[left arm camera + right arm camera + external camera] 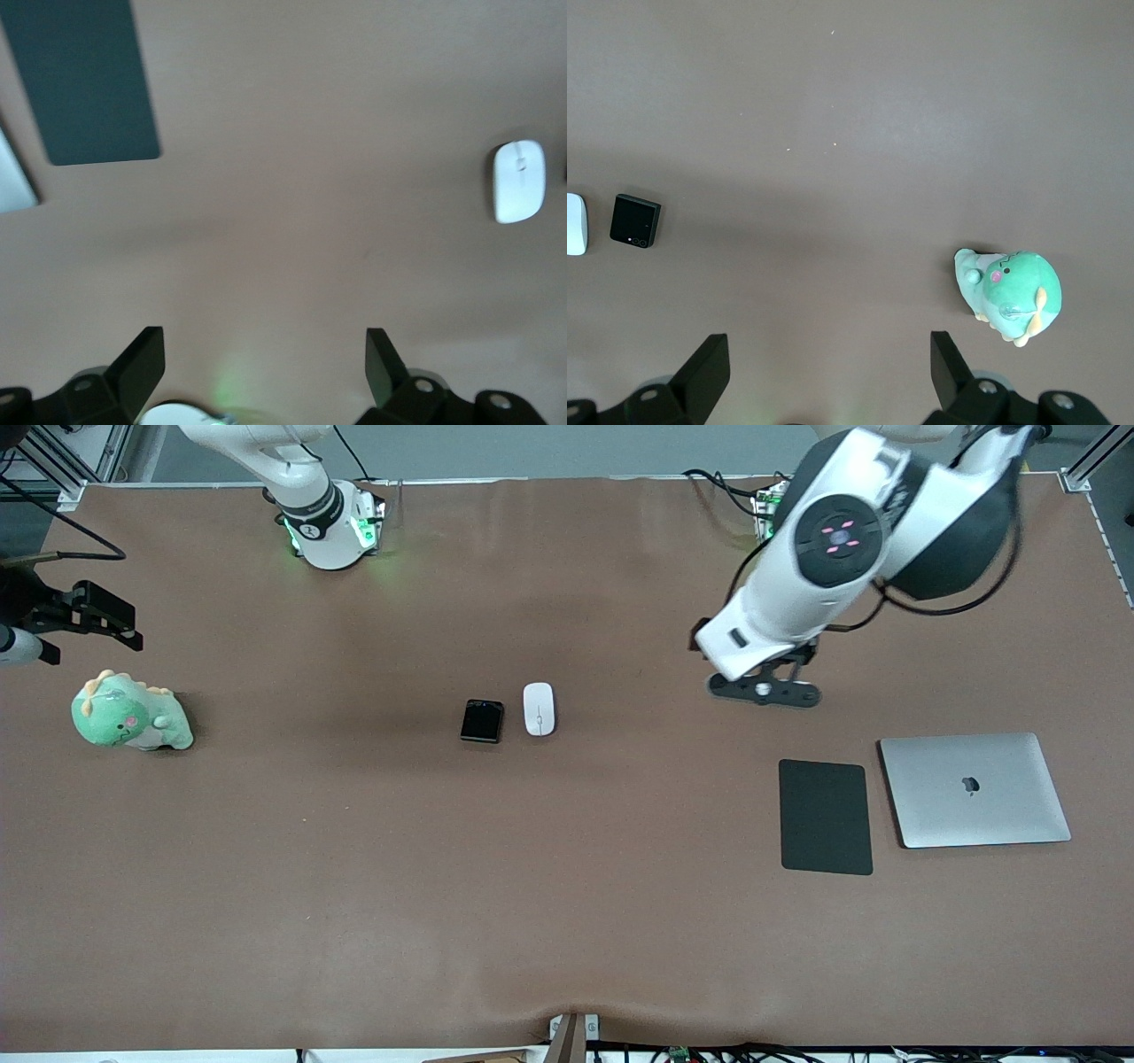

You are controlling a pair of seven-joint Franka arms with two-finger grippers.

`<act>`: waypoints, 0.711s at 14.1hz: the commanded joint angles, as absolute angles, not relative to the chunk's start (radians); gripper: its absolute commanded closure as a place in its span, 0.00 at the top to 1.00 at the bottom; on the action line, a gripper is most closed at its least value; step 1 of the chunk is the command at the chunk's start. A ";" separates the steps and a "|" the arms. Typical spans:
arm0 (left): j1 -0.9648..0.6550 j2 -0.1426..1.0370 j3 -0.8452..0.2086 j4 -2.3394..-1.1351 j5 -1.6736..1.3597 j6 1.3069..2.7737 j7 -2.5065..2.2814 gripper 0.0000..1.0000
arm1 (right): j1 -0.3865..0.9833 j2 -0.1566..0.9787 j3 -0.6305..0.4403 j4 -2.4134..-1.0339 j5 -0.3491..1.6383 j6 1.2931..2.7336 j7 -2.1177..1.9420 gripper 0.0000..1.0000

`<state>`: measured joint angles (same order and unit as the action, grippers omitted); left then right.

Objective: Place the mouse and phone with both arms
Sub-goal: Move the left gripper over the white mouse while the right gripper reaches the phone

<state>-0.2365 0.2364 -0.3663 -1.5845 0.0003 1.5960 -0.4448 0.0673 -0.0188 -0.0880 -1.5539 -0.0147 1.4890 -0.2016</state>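
The white mouse (539,708) and the black phone (482,720) lie side by side in the middle of the brown table, the mouse toward the left arm's end. My left gripper (764,689) hangs open and empty over bare table between the mouse and the mouse pad; its wrist view shows its open gripper (264,363) and the mouse (518,181). My right gripper (93,615) is open and empty above the table at the right arm's end, near the plush. Its wrist view shows its open gripper (830,363), the phone (635,220) and the mouse's edge (574,224).
A matte black mouse pad (825,816) and a closed silver laptop (974,789) lie at the left arm's end, nearer the front camera than the left gripper. A green dinosaur plush (128,716) sits at the right arm's end, also in the right wrist view (1007,294).
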 commanded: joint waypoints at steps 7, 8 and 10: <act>-0.364 0.469 -0.368 -1.451 -0.005 1.689 -0.672 1.00 | 0.080 0.058 -0.172 -1.529 0.024 1.528 -0.207 1.00; -0.382 0.497 -0.368 -1.434 -0.006 1.700 -0.702 1.00 | 0.080 0.061 -0.173 -1.529 0.025 1.526 -0.207 1.00; -0.435 0.544 -0.359 -1.427 0.003 1.797 -0.770 1.00 | 0.081 0.067 -0.175 -1.529 0.023 1.523 -0.209 1.00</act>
<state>-0.3843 0.4775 -0.3664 -1.4828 0.0003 1.7406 -0.7001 0.0674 0.0581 -0.1594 -1.5538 0.0045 1.5353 -0.2017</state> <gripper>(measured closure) 0.000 0.000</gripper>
